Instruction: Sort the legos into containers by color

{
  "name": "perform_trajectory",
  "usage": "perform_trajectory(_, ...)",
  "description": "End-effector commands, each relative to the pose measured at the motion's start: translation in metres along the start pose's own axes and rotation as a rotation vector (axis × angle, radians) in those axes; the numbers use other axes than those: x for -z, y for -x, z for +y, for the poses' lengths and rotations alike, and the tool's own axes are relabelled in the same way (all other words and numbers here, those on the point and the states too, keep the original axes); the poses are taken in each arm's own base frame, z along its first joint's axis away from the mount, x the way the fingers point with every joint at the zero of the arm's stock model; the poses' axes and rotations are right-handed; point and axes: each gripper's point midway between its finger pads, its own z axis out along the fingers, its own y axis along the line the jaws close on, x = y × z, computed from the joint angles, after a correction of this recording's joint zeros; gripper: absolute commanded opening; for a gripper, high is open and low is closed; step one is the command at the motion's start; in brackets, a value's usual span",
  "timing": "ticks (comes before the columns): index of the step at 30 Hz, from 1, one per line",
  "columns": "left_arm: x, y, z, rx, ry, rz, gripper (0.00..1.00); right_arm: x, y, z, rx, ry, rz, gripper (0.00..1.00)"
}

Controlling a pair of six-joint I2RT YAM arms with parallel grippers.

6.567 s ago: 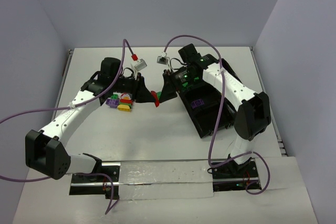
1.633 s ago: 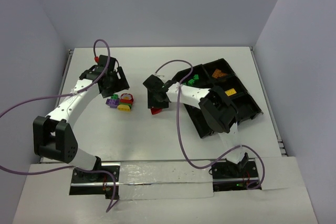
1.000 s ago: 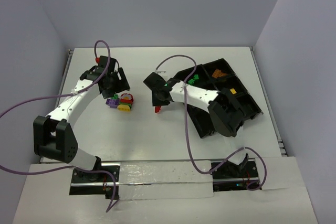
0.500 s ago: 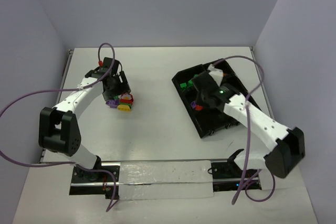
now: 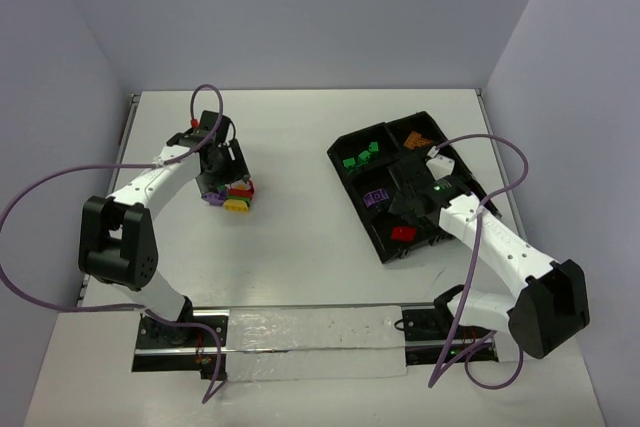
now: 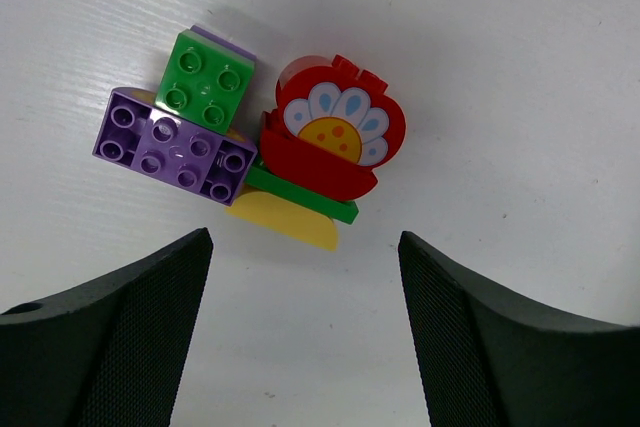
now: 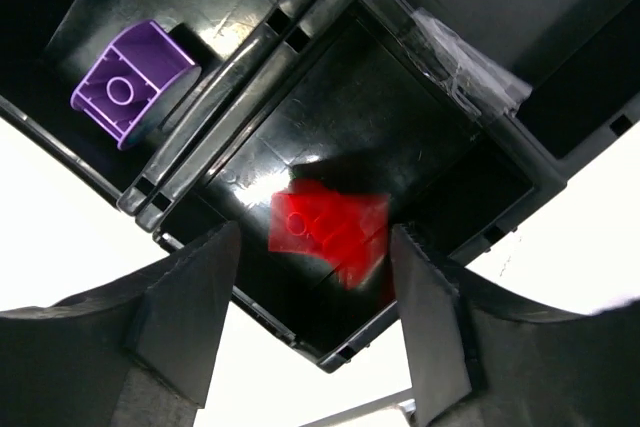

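Observation:
A pile of legos (image 5: 232,194) lies on the white table at the left: in the left wrist view a green brick (image 6: 206,82), a purple brick (image 6: 175,145), a red flower brick (image 6: 338,137) and a yellow piece (image 6: 285,219). My left gripper (image 5: 222,169) (image 6: 303,272) is open and empty just beside the pile. The black divided tray (image 5: 372,232) holds green bricks (image 5: 360,157), a purple brick (image 5: 376,196) (image 7: 133,87) and a red brick (image 5: 402,232) (image 7: 328,227), each in its own compartment. My right gripper (image 5: 408,209) (image 7: 315,237) is open above the red brick, which looks blurred.
An orange piece (image 5: 417,138) lies in the tray's far compartment. The tray's dividing wall (image 7: 255,62) separates the purple and red compartments. Purple cables loop over both arms. A taped strip runs along the table's near edge (image 5: 300,332).
My right gripper carried the red brick from the table's middle to the tray and let it go into a near compartment. My left gripper moved well across and down toward the pile.

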Motion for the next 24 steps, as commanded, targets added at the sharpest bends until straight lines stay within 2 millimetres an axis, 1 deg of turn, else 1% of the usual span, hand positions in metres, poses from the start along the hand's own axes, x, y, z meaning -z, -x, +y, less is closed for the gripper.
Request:
perform_trajectory(1, 0.005, 0.01, -0.002, -0.013, 0.001, -0.024, 0.81, 0.007, 0.016, 0.008, -0.034, 0.048, -0.069, 0.7)
perform_trajectory(5, 0.001, 0.003, -0.006, -0.036, -0.015, -0.019, 0.77, 0.017, 0.03, 0.014, -0.028, 0.075, -0.104, 0.7)
perform_trajectory(7, -0.002, -0.001, -0.002, -0.064, 0.019, -0.024, 0.76, 0.024, 0.04, 0.022, -0.029, 0.105, -0.127, 0.7)
perform_trajectory(10, -0.007, -0.01, -0.001, -0.07, 0.023, -0.004, 0.75, 0.029, 0.049, 0.032, -0.024, 0.142, -0.145, 0.7)
perform_trajectory(12, -0.01, -0.014, -0.001, -0.071, 0.021, 0.0, 0.75, 0.031, 0.051, 0.038, -0.019, 0.161, -0.148, 0.7)
perform_trajectory(15, -0.015, -0.014, -0.011, -0.12, 0.015, -0.019, 0.75, 0.03, 0.053, 0.05, -0.009, 0.183, -0.143, 0.7)
perform_trajectory(16, -0.014, -0.013, -0.016, -0.14, 0.012, -0.025, 0.76, 0.03, 0.052, 0.052, -0.003, 0.19, -0.141, 0.7)
perform_trajectory(20, -0.028, -0.015, -0.026, -0.181, 0.037, -0.002, 0.85, 0.032, 0.051, 0.06, 0.011, 0.203, -0.138, 0.7)
perform_trajectory(21, -0.033, -0.016, -0.027, -0.184, 0.042, 0.005, 0.86, 0.033, 0.052, 0.06, 0.012, 0.206, -0.14, 0.7)
perform_trajectory(24, -0.037, -0.011, -0.035, -0.197, 0.04, -0.002, 0.87, 0.032, 0.051, 0.059, 0.013, 0.204, -0.141, 0.7)
